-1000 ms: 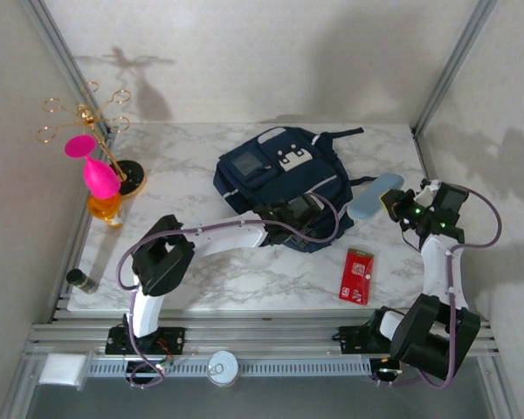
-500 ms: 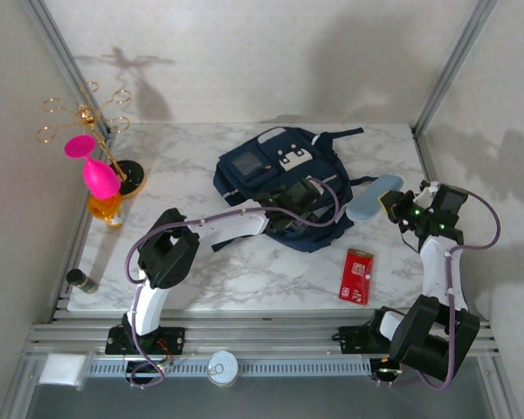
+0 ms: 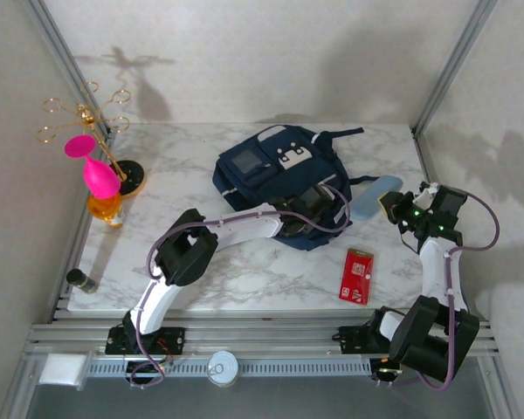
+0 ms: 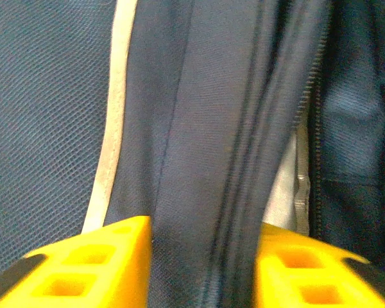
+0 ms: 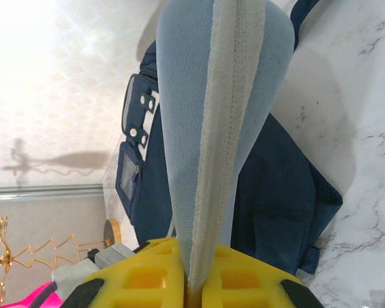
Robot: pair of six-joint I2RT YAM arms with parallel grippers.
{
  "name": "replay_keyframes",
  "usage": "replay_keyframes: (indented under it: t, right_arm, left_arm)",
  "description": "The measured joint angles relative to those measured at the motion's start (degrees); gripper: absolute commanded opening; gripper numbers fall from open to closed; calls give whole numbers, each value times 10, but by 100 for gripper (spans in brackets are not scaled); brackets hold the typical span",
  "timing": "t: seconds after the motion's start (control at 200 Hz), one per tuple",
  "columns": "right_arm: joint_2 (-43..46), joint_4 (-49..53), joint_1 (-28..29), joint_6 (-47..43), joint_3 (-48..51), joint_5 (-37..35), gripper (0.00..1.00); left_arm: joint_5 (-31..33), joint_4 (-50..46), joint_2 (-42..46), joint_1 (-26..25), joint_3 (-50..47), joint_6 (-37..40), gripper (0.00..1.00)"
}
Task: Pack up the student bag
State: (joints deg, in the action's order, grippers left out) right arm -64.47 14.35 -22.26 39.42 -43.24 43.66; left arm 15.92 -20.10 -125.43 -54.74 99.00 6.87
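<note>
Left fingers (image 4: 90, 263): you closed them from wide onto a student bag (image 3: 262, 170) fold — arm reached farther.
Right fingers (image 5: 147, 276): stayed clamped on the light-blue pouch (image 5: 218, 96).
Student bag: lay unmoved on the counter (image 3: 244, 271).

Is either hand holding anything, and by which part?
Right hand holds the light-blue pouch by the middle of its long edge; left hand appears to pinch a fold of the student bag beside its zipper.
</note>
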Motion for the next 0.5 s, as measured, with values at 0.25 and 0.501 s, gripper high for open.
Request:
replay_keyframes:
  t: [0.25,0.501]
  right_arm:
    - [0,1,10,-9,0,1,13]
    - [-35,-39,122,21,0,10,13]
  left_arm:
    - [18,-5,22,0,4,-31,0]
    - [42,-29,103,18,4,-112,0]
